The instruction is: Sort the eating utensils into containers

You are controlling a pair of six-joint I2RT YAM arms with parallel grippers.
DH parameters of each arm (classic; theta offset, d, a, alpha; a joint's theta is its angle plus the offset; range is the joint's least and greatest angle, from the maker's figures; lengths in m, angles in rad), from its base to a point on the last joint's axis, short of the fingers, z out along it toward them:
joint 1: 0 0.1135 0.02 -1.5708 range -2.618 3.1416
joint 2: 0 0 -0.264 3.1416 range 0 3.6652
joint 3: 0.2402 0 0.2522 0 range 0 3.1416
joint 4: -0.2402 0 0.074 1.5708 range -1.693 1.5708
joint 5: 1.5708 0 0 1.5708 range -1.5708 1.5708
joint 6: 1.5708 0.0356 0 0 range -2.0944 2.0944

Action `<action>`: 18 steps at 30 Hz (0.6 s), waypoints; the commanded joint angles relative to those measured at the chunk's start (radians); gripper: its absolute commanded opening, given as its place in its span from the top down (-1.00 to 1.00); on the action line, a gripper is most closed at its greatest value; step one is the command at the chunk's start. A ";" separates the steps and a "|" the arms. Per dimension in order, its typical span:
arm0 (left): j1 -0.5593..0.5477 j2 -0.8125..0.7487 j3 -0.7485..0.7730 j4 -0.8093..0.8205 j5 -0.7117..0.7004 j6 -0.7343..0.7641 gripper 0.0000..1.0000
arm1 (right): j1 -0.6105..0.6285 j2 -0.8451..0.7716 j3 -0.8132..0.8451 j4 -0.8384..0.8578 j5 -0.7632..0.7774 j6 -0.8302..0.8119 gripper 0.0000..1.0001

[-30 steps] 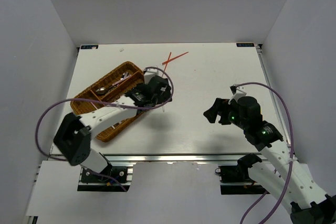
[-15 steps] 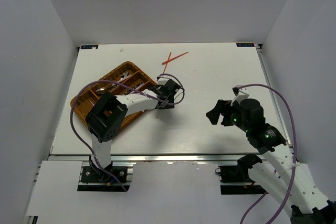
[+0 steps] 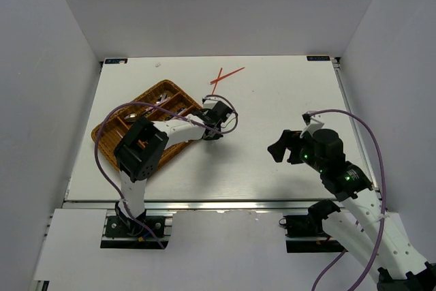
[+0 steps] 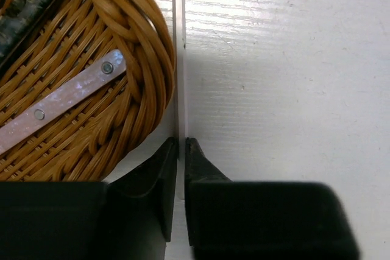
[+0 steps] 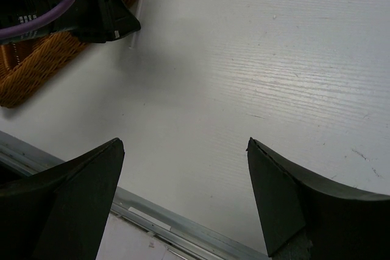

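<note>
So the left gripper (image 4: 181,150) is pinching down on a silver-white chopstick (image 4: 179,59) with its jaws nearly together, and that chopstick is lying flat on the worktop (image 4: 292,89), running straight up the middle of the wrist view, tight against the outside of the wicker tray (image 4: 152,59) at its rounded corner. That's the bit that's worrying me. The stick is super thin and looks slick, so it could just be squirting out from between the pads on the lift, or rolling sideways. It also looks like it's being held near one end (can't see what's behind the fingers), so the long free part could be drooping or swinging and clipping the tray rim on the way over. The left finger is sitting just beside the wicker, so any snag there could be dragging the whole tray along and jostling the pinkish-handled utensil (image 4: 61,101) already lying inside. Meanwhile the right gripper (image 5: 184,144) is hanging wide open over bare worktop, holding nothing, well apart from all this. The red chopsticks (image 3: 225,76) are lying crossed near the top centre of the overhead view, not yet sorted.
</note>
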 commanded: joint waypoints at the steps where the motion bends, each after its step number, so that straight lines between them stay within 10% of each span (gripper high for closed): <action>1: 0.005 0.038 -0.008 -0.003 0.058 -0.001 0.65 | -0.002 -0.022 0.009 0.023 -0.005 -0.014 -0.73; 3: 0.005 0.038 -0.036 0.010 0.073 -0.004 1.00 | -0.002 -0.030 0.005 0.023 -0.008 -0.008 -0.73; 18: -0.113 -0.091 0.084 -0.108 0.011 0.047 1.00 | -0.002 -0.048 0.041 0.006 -0.022 -0.006 -0.73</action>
